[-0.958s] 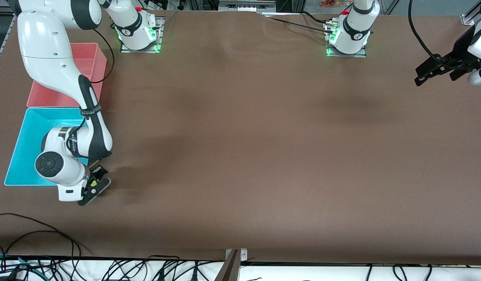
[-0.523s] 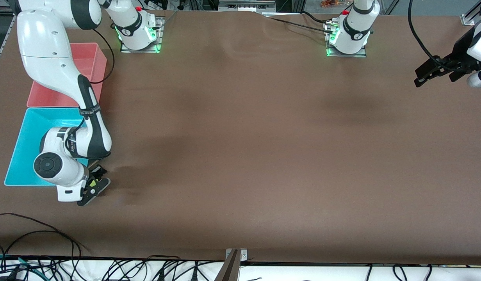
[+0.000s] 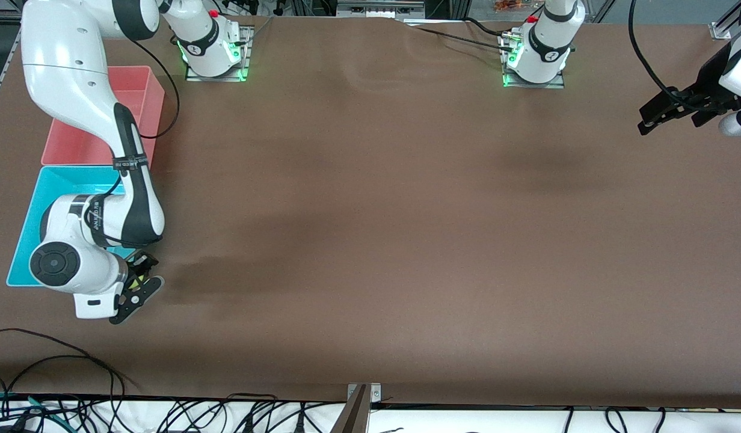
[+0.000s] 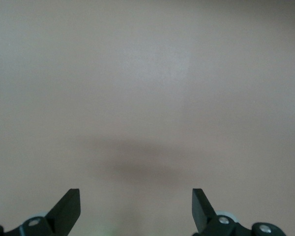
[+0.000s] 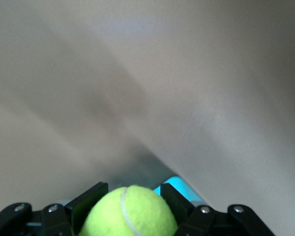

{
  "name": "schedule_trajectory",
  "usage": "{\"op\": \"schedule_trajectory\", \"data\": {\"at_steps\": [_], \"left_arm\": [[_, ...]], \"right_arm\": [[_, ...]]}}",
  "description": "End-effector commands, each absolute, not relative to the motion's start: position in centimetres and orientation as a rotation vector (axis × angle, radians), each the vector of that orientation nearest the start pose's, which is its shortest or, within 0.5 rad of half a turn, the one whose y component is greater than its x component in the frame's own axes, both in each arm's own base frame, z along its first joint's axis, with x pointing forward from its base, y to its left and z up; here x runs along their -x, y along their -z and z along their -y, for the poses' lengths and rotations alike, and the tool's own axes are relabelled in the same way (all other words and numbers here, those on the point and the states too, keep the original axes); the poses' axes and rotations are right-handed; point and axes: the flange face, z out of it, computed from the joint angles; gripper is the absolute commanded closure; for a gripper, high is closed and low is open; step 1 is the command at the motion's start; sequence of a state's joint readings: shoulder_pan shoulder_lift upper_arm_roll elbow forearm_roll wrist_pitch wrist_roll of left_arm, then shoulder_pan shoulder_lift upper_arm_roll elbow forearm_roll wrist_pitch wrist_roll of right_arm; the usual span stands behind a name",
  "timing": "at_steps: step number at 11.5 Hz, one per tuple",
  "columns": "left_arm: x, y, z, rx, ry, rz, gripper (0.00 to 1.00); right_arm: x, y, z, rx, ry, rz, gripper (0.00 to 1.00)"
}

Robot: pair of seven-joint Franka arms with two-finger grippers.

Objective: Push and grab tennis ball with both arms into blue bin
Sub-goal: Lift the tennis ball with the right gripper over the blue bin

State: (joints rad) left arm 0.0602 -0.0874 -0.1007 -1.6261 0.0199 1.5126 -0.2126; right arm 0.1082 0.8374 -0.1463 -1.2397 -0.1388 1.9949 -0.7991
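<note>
My right gripper [image 3: 137, 282] is clamped on the ball [image 5: 129, 212], over the table just beside the blue bin [image 3: 27, 231]'s corner. The left gripper [image 3: 665, 111] waits wide open, empty.

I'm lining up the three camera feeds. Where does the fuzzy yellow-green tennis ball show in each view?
Front view: the fuzzy yellow-green tennis ball is a sliver between the right gripper jaws, by the cyan-blue plastic bin corner nearest the camera.
Left wrist view: not in it; only brown table.
Right wrist view: the ball fills the lower middle, clamped.
Shared landmark: the blue bin.
</note>
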Motion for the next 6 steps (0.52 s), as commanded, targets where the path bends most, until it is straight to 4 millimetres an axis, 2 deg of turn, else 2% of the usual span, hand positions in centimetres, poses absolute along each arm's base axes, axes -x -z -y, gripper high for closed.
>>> {"op": "schedule_trajectory", "data": {"at_steps": [1,3,6], "left_arm": [[-52.4,-64.7,2.1,3.099,-0.043,0.279,0.0],[-52.4,-64.7,2.1,3.099,-0.043,0.279,0.0],[-52.4,-64.7,2.0,3.099,-0.043,0.281,0.0]], "right_arm": [[-73.0,-31.0,3.6,2.999,-0.435,1.257,0.76],[-70.4,-32.6,7.7,2.953,-0.537,1.081,0.76],[-66.0,-32.7,13.2,2.895,-0.601,0.878,0.76]]}}
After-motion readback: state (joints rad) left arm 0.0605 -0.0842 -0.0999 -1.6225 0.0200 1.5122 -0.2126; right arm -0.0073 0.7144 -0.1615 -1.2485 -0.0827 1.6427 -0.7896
